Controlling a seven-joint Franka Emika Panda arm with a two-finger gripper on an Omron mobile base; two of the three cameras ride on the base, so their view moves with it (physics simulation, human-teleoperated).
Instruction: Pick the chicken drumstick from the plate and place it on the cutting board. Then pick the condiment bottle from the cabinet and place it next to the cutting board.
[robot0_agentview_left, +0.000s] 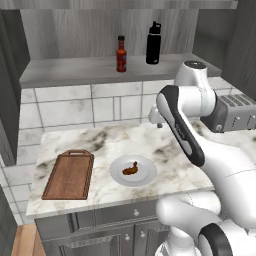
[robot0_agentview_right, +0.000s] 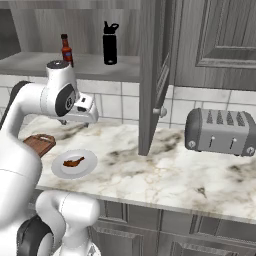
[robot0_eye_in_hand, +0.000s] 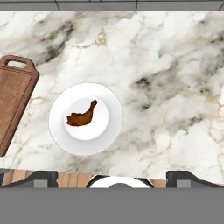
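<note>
First step not yet begun: chicken drumstick (robot0_eye_in_hand: 82, 117) lies in the middle of the plate (robot0_eye_in_hand: 61, 136), thick end toward the cutting board (robot0_eye_in_hand: 13, 100), thin end pointing away. Board is bare, just beside the plate on the counter (robot0_eye_in_hand: 166, 65), not touching it.

Hand hangs high over the counter, looking straight down. Fingers (robot0_eye_in_hand: 41, 178) spread wide at the bottom of the hand view, nothing between them. Plate sits off toward one finger, not centred.

Next move, as I judge it: shift over until the drumstick is midway between the fingers, turn the hand to close across the thick end, then descend.

Room: marble open all round the plate. Counter's front edge runs close in front of the plate. Toaster (robot0_agentview_right: 220, 132) well apart. Condiment bottle (robot0_agentview_left: 121, 54) stands upright on the cabinet (robot0_agentview_left: 75, 72) shelf beside a taller black bottle (robot0_agentview_left: 153, 43); open cabinet door (robot0_agentview_right: 155, 75) juts out near there.
</note>
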